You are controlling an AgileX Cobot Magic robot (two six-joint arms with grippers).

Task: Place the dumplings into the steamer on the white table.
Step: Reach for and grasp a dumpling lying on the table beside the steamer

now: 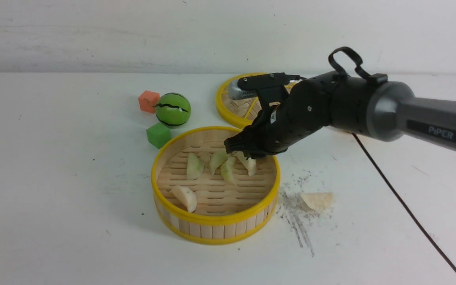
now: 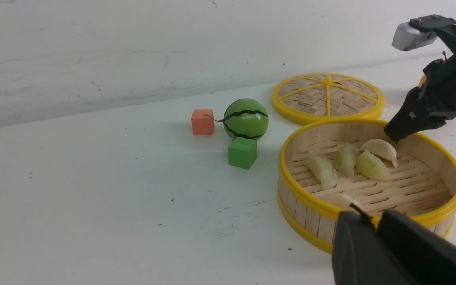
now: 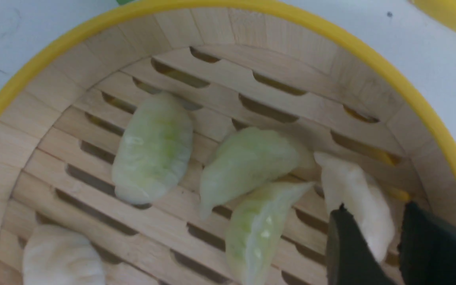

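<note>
Five dumplings (image 1: 194,166) in the steamer (image 1: 212,218) from the front, a stray dumpling (image 1: 317,200) on the white table (image 1: 54,178) just right of it. Left wrist: my right gripper (image 2: 392,136) hangs by its wall. Right wrist: it's pinched narrow on the cream dumpling (image 3: 354,190), so I'd release low, slowly.

A scuffed, off-white wall (image 1: 133,31) backs the matte white table (image 1: 54,198).

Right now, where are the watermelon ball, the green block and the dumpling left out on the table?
watermelon ball (image 1: 173,109): front view, its striped middle.
green block (image 1: 158,135): front view, its front face.
loose dumpling (image 1: 317,200): front view, its cream middle.
</note>
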